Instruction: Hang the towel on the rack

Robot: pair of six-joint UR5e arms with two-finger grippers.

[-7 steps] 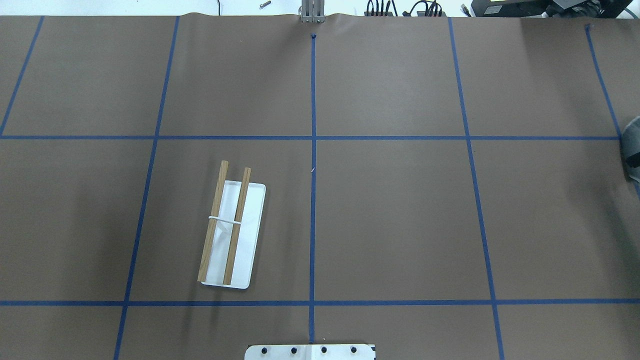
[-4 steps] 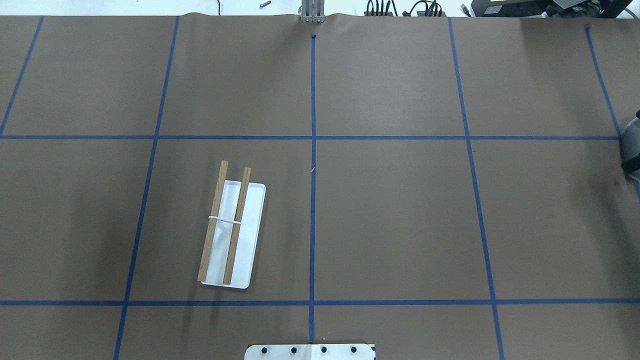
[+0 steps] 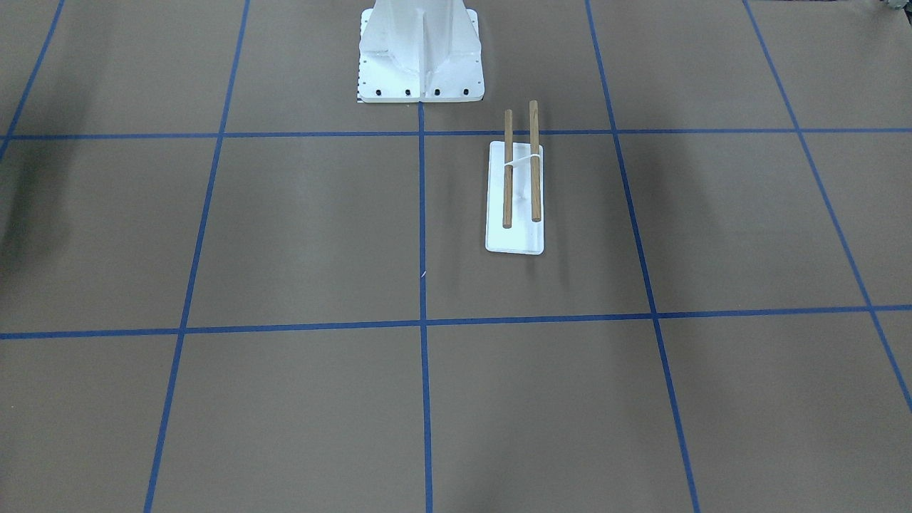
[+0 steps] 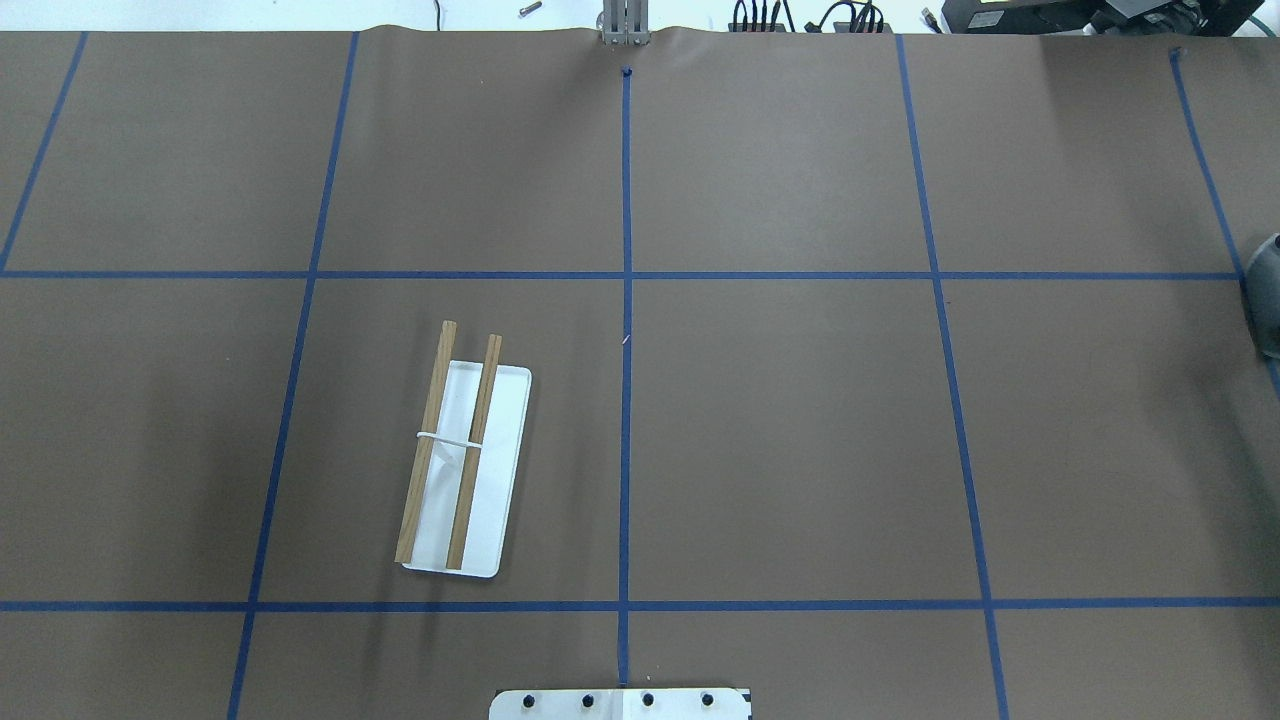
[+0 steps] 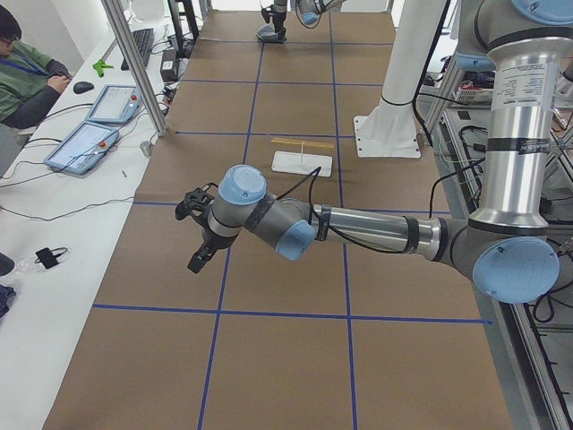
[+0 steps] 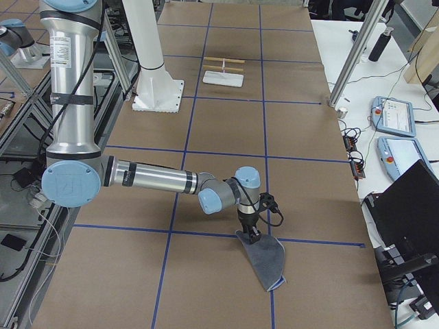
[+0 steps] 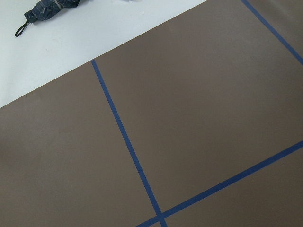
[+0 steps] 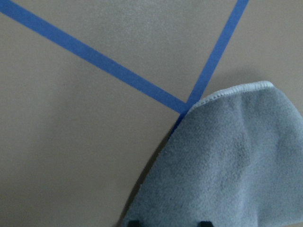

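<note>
The rack (image 4: 460,450) stands left of the table's middle: a white base with two bare wooden dowels. It also shows in the front view (image 3: 516,192) and the side views (image 5: 302,161) (image 6: 223,72). The towel (image 6: 264,257), grey side up, lies at the table's right end. Its edge shows at the overhead's right border (image 4: 1268,310). My right gripper (image 6: 252,236) is closing on a corner of the towel. In the right wrist view the towel (image 8: 227,161) lies on the table. My left gripper (image 5: 195,260) hovers over the table's left end; it is open.
The white bolted pedestal (image 3: 420,57) stands at the robot's side of the table. Tablets (image 5: 85,143) and an operator (image 5: 27,72) are along the far side, behind aluminium posts (image 5: 134,67). A folded umbrella (image 7: 47,12) lies off the brown mat.
At the overhead view's right edge, the dark gripper part over the towel has slipped out of view; only grey cloth shows now. The rack has not moved.
</note>
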